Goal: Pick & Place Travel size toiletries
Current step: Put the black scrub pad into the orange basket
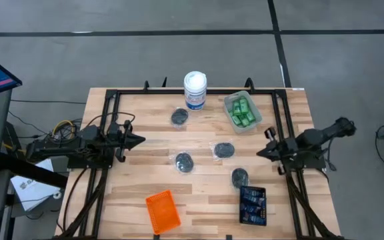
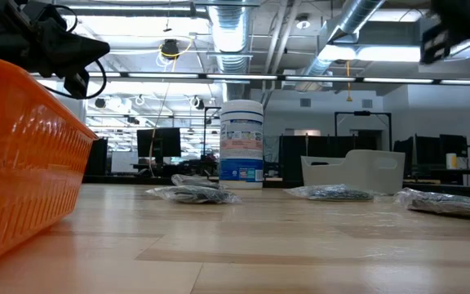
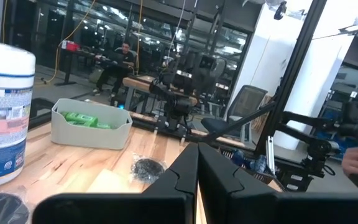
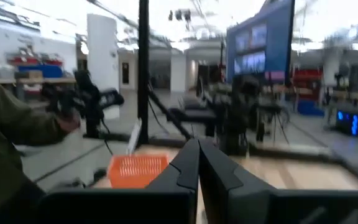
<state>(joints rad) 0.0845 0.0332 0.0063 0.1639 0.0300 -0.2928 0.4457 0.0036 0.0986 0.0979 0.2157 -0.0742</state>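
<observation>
The left gripper (image 1: pixel 141 140) waits and the right gripper (image 1: pixel 260 153) moves at the bench (image 1: pixel 139 180) sides, fingers pressed together, empty. Four wrapped pucks (image 1: pixel 184 162) lie mid-bench; green bottles (image 1: pixel 242 111) fill the light grey bin far right, blue tubes (image 1: pixel 252 204) the black tray (image 1: pixel 263 200) near right. Labels are unreadable.

Wrapped pucks and other toiletries as I found them. Four round dark grey pucks in clear wrap lay flat on the table: one (image 1: pixel 179 117) near the far edge, two mid-table (image 1: pixel 184 162) (image 1: pixel 224 150), and one (image 1: pixel 240 177) nearer the front edge. The small bright green bottles (image 1: pixel 243 112) lay heaped in a light grey bin toward the far right corner. The dark blue flat tubes (image 1: pixel 253 205) lay side by side in a black tray by the front edge.
</observation>
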